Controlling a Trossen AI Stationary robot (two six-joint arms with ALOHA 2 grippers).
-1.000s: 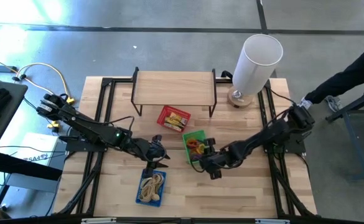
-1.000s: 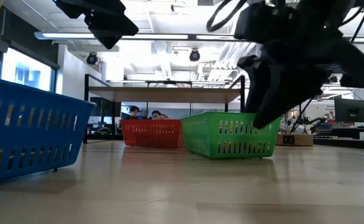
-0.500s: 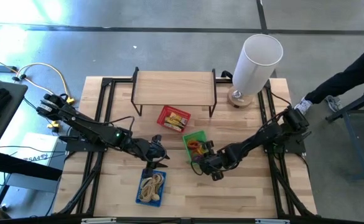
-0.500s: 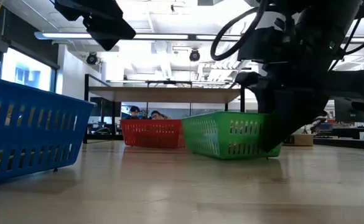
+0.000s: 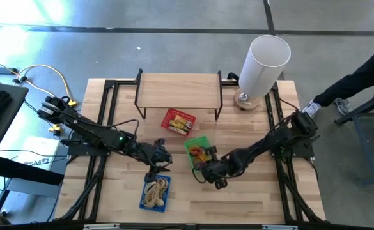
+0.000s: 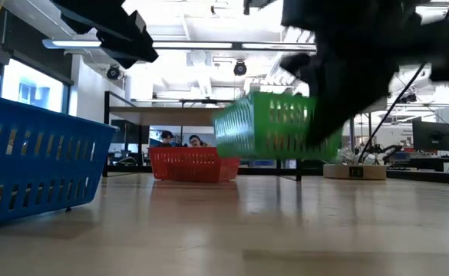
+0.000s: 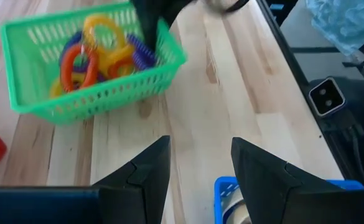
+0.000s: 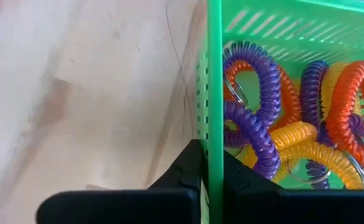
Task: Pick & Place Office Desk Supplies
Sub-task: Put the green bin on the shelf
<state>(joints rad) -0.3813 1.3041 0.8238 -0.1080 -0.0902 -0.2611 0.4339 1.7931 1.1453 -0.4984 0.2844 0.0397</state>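
Note:
A green basket holds purple, orange and yellow coiled loops. It hangs above the table, with my right gripper shut on its wall. My left gripper hovers open with nothing between its fingers. It is just beyond the far end of the blue basket, where pale tan bands lie. A red basket with small yellow blocks rests on the table behind. My right gripper pinches the green basket's wall at the basket's near end, one finger outside and one inside among the loops. The fingers come slanting down from the table's right. The basket is lifted clear of the table and tilted.
A wooden shelf on a black frame stands at the far middle. A tall white cylinder stands at the far right. Black rails run along both table sides. A person's dark trouser leg shows beyond the right edge.
My right gripper has risen with the green basket. The basket first slid a little on the table and now hangs clear of it, tilted. My left gripper has kept still.

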